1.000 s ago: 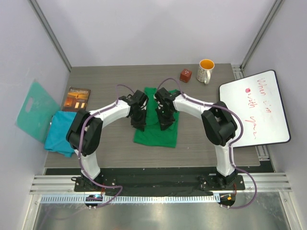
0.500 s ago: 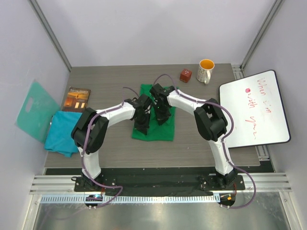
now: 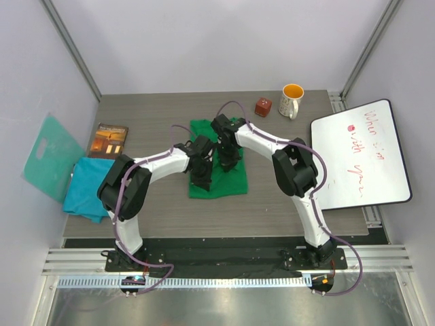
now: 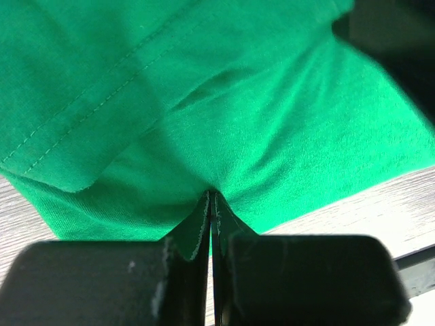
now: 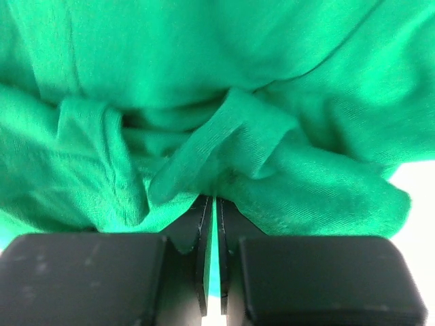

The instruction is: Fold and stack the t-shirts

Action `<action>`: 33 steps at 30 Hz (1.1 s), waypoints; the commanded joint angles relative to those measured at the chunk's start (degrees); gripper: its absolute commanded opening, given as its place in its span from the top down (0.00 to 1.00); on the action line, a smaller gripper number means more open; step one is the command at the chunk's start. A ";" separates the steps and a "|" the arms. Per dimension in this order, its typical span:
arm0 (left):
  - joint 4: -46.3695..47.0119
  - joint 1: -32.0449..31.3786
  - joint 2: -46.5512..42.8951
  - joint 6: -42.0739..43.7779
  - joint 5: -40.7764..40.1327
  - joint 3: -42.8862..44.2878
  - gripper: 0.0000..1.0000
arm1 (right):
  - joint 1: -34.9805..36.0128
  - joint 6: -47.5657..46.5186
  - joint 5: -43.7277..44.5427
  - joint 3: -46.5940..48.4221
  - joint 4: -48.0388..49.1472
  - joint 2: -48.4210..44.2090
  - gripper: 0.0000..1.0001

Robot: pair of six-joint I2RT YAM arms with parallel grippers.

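Jaws: left gripper (image 4: 211,204) pinched shut on an edge of the bright green soft cloth t-shirt (image 3: 231,180), right gripper (image 5: 213,204) closed on a bunched fold of same. Mid-fold, centre of grey wood-grain table (image 3: 156,210). Next, probably: lay flat, release (teal-blue cloth t-shirt (image 3: 85,187) at left edge, already folded). Shirt outline under arms hidden.

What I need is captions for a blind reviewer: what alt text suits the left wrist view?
The left hand, its two black fingers shut together at bottom centre, pinches a fold of the bright green t-shirt, which fills most of the frame. A stitched hem crosses the upper left, and the grey wooden table shows at the lower corners.
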 commanded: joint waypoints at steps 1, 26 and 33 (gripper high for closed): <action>0.37 -1.26 4.44 2.33 -3.60 -5.80 1.00 | -2.51 -0.15 7.43 4.62 2.62 2.31 0.90; -2.18 -1.26 2.95 4.79 -4.30 -7.04 1.00 | -8.40 1.25 5.87 28.36 4.81 5.32 0.85; -3.76 -1.26 4.62 4.88 -4.48 -3.36 0.99 | -9.11 1.52 0.51 19.41 6.30 -4.26 0.84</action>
